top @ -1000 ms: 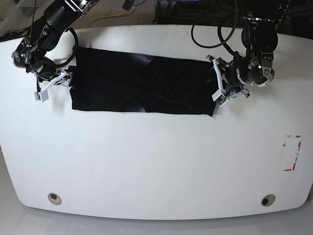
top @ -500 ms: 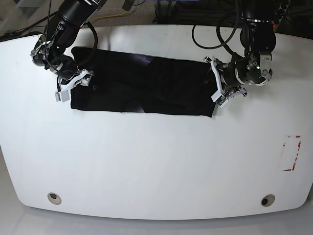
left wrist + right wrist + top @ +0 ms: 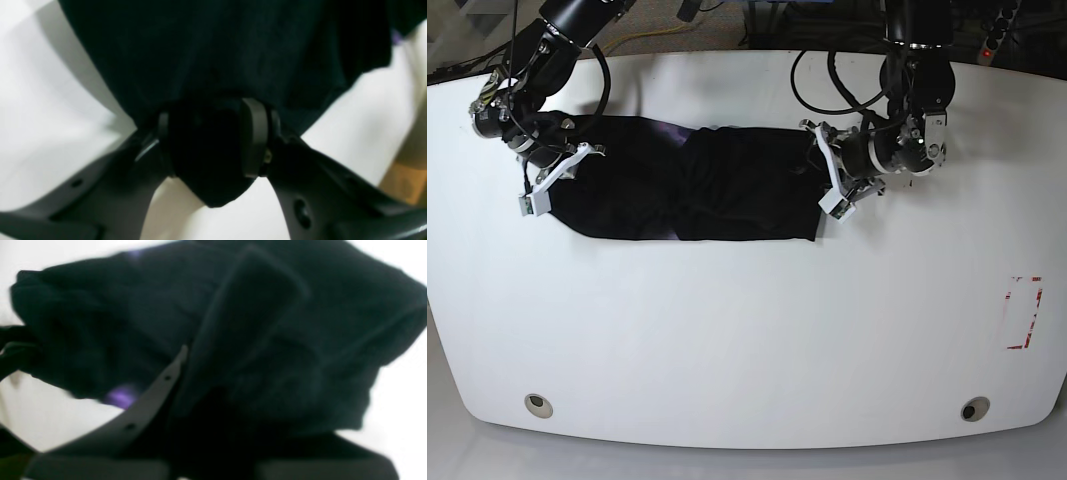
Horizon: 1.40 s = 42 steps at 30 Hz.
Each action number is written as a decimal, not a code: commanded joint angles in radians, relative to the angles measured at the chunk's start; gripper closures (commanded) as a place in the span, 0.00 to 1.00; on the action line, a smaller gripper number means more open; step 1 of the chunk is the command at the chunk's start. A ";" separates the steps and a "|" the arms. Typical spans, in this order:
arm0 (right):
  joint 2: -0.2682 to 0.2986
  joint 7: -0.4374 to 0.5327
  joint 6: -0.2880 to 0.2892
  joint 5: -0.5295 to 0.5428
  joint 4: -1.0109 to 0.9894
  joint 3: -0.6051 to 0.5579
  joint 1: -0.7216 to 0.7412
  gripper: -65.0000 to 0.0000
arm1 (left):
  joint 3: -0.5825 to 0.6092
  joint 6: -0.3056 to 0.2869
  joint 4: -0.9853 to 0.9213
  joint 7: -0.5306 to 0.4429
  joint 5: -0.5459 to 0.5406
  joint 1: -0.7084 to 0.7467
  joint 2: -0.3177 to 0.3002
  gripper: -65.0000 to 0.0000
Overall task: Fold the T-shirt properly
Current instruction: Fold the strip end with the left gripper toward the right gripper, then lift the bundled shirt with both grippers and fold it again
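Note:
The black T-shirt [image 3: 677,185] lies as a long, wrinkled band across the far part of the white table [image 3: 747,330]. My left gripper [image 3: 829,190] is at its right end. In the left wrist view, that gripper [image 3: 213,140] is shut on a fold of the black cloth [image 3: 233,50]. My right gripper [image 3: 552,182] is at the shirt's left end. In the blurred right wrist view, the black cloth [image 3: 267,340] drapes over it and one grey finger [image 3: 156,386] shows. A small purple patch [image 3: 120,396] shows at the cloth's edge.
A red-marked rectangle [image 3: 1024,312] is on the table at the right. Two round holes [image 3: 539,405] [image 3: 973,409] are near the front edge. Black cables [image 3: 857,70] hang behind the left arm at the table's far edge.
The whole shirt has shifted left. The left gripper moved left with the shirt's right end. The right gripper went in over the left end, then drew back left and shut on it.

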 commanded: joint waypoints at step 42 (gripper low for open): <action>0.054 0.326 -0.261 0.132 0.010 -0.812 0.099 0.12 | 0.002 0.005 -0.142 0.030 0.020 -0.095 0.036 0.63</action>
